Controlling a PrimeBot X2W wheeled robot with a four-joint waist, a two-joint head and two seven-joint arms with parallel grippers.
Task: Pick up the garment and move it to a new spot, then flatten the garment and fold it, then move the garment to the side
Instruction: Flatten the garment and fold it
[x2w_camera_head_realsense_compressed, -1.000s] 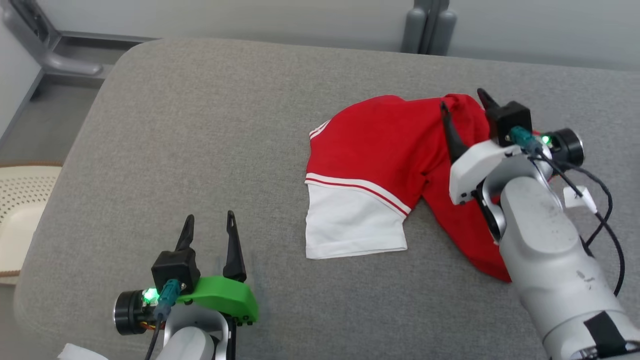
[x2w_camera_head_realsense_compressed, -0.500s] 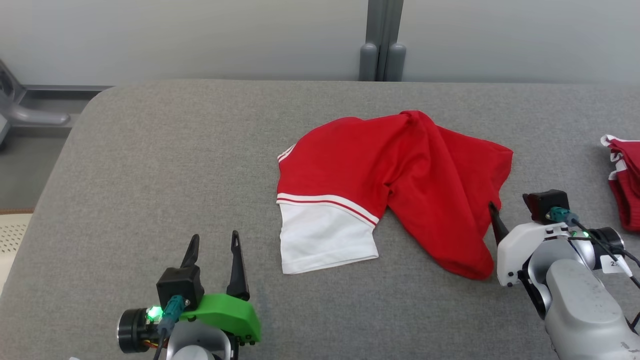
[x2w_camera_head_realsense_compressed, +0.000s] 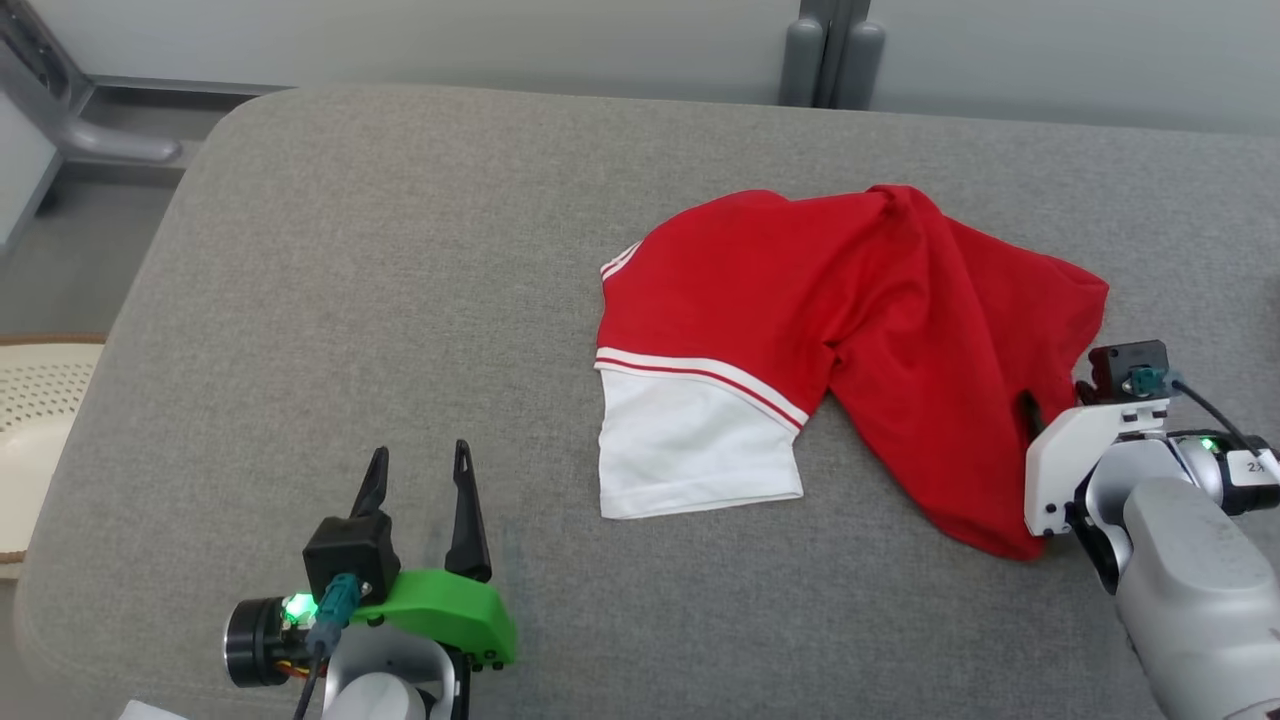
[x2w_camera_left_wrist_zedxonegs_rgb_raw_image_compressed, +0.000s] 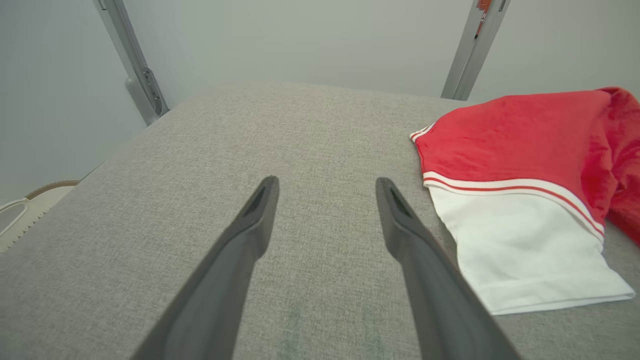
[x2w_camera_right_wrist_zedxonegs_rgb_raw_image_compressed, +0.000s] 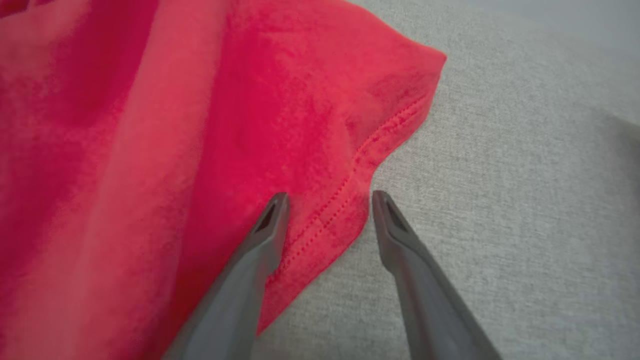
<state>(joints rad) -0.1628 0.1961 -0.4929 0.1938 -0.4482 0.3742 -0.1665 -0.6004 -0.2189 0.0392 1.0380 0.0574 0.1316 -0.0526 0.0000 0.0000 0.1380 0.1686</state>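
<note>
Two grippers sit low over a grey pad (x2w_camera_head_realsense_compressed: 350, 250). At the far left, off the pad's edge, stands a cream perforated basket (x2w_camera_head_realsense_compressed: 35, 410). The left gripper (x2w_camera_head_realsense_compressed: 421, 452) hovers at the near left, jaws spread wide and grasping nothing. In its wrist view (x2w_camera_left_wrist_zedxonegs_rgb_raw_image_compressed: 326, 181) bare pad lies between the fingers, and the garment (x2w_camera_left_wrist_zedxonegs_rgb_raw_image_compressed: 510, 140) is off to their right.

The garment (x2w_camera_head_realsense_compressed: 800, 300) lies right of centre on the pad. Its white panel with red-and-white stripes is at its near left, and its red body is bunched in long folds running toward the right.

The right gripper (x2w_camera_head_realsense_compressed: 1065, 395) is at the garment's right edge. In its wrist view (x2w_camera_right_wrist_zedxonegs_rgb_raw_image_compressed: 330, 196) the jaws stand apart astride the stitched hem (x2w_camera_right_wrist_zedxonegs_rgb_raw_image_compressed: 345, 187). One finger is over red cloth and the other over pad. Nothing is pinched.
</note>
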